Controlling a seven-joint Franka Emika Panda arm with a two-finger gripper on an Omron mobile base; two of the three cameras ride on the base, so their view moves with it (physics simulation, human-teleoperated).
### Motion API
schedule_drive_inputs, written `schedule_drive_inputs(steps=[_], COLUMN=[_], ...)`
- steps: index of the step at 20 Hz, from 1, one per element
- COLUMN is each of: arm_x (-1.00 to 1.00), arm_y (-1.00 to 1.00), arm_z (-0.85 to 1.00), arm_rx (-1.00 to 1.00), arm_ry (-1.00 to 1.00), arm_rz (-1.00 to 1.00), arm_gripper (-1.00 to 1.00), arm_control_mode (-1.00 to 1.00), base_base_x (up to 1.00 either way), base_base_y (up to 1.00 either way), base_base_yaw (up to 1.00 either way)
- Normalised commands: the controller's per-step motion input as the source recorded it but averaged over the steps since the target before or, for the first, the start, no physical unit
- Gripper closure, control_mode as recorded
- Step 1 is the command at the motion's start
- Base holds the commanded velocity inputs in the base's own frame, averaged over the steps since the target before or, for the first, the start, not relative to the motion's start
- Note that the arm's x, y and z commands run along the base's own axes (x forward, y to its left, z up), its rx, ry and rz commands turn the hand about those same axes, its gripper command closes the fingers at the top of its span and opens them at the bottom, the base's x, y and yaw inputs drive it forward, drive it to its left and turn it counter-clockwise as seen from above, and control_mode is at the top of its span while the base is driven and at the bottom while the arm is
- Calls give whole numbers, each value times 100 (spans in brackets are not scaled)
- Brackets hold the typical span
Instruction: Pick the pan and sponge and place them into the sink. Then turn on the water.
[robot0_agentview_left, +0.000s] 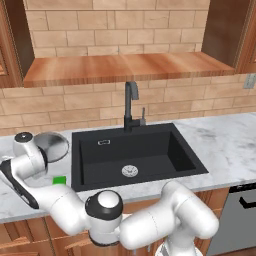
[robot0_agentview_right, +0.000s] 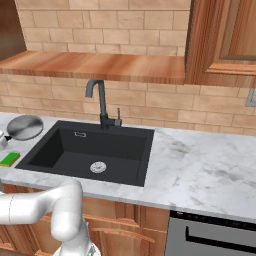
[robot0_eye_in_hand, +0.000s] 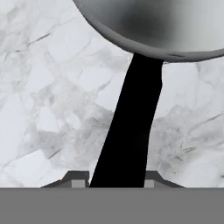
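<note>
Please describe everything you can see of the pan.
The pan is small, round and shallow, of shiny silver-grey metal, with a straight black handle. It lies flat on the marble counter, left of the sink. The gripper has one fingertip on each side of the handle.

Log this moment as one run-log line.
phase: reaching for pan | tool: open, fingertips either side of pan handle | pan: on counter left of sink | sponge: on counter | faucet: no water

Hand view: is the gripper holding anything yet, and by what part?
The gripper straddles the pan's black handle, one fingertip on each side near its free end. Whether the fingers actually clamp it cannot be told.
</note>
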Motion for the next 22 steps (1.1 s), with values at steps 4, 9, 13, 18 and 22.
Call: schedule_drive_inputs(steps=[4, 9, 13, 18, 22], arm_x=[-12, -13, -13, -4, 0], arm_y=[-5, -21, -41, -60, -71], arm_z=[37, 23, 1, 0, 3], arm_rx=[6, 8, 7, 4, 4], arm_ry=[-3, -1, 0, 0, 0], arm_rz=[-21, -24, -24, -21, -17], arm_gripper=[100, 100, 100, 100, 100], arm_control_mode=[-100, -100, -100, -100, -100], base_base_x=[0, 0, 0, 0, 0], base_base_y=[0, 0, 0, 0, 0], base_base_yaw=[0, 0, 0, 0, 0])
